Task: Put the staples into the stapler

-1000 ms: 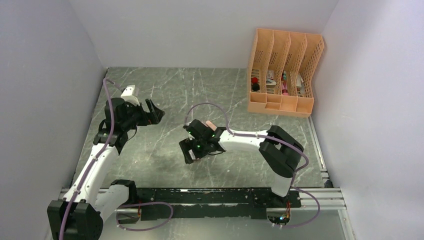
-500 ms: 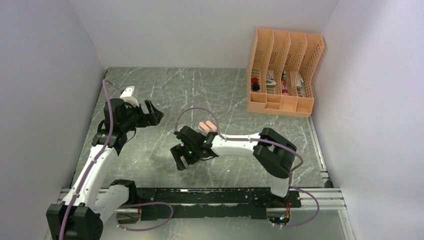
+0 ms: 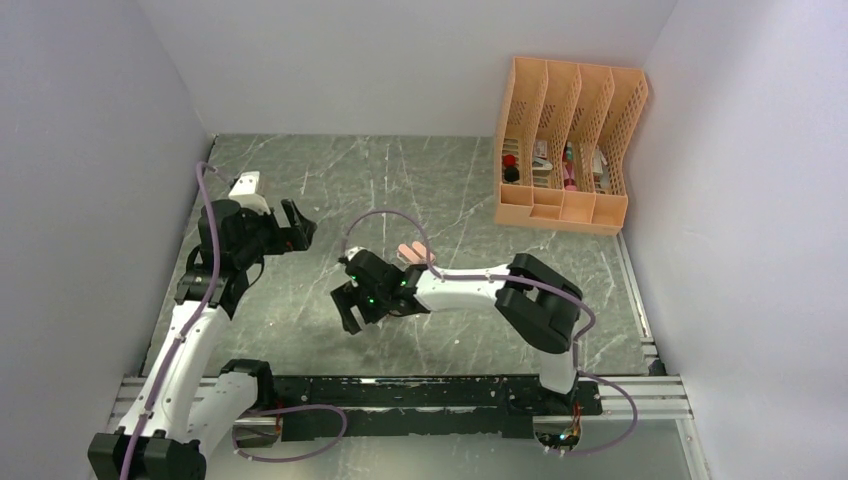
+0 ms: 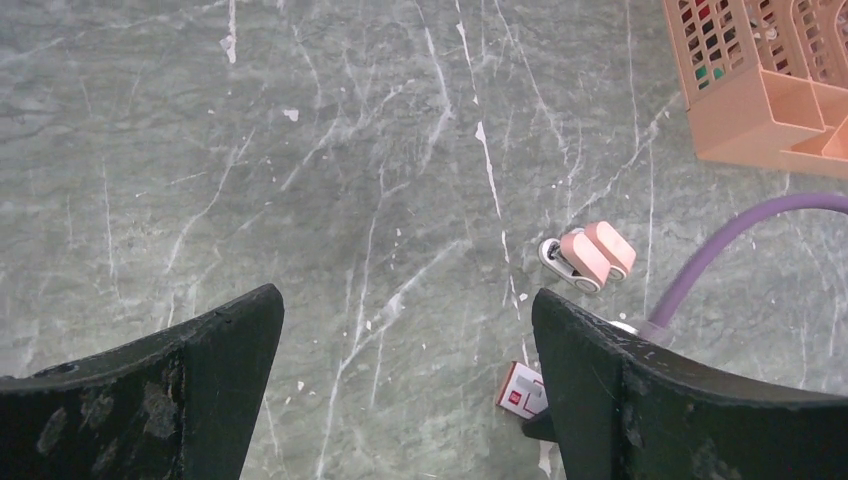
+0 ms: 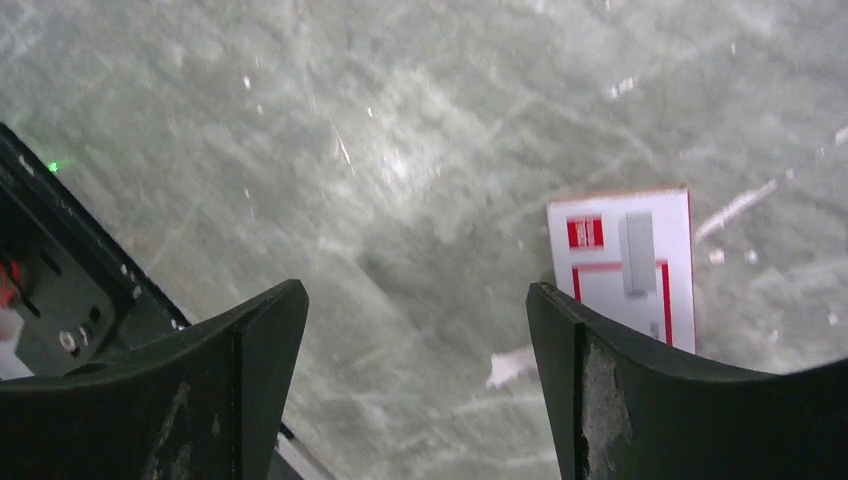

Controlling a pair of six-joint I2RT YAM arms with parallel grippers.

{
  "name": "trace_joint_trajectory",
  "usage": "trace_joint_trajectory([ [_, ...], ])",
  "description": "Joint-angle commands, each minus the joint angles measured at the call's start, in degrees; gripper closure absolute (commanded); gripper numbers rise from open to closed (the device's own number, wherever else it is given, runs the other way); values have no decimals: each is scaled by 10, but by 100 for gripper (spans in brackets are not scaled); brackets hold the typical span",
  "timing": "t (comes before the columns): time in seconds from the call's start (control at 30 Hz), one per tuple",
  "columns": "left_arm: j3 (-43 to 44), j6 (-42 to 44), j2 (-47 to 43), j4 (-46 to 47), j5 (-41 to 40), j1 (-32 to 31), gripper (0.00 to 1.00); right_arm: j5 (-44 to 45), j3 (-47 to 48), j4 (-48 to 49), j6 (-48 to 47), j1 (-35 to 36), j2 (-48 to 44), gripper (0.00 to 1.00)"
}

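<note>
Now: left gripper (image 4: pixel 405 305) spread wide, empty | right gripper (image 5: pixel 415 298) released, above table (image 5: pixel 400 120), red-and-white staple box (image 5: pixel 625 265) by one finger | salmon-pink mini stapler (image 4: pixel 590 255) nearby.

No text or number can be read. On the white staple box (image 5: pixel 625 265) a red label patch and red outlines are seen, but any print is blurred.

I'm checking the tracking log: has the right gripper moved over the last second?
Yes. In the top view the right gripper has slid left, farther from the orange organizer and away from the pink staplers.
</note>
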Motion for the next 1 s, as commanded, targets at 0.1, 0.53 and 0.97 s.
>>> trace_joint_trajectory([
  [0.1,-16,76,4,66,71,-5,1,-17,-97,27,-33,1,-153,13],
  [0.53,-61,25,42,192,189,-15,8,17,-211,0,11,-147,-245,13],
  [0.97,-100,-75,-6,153,62,-20,0,-3,-168,24,5,-143,-157,13],
])
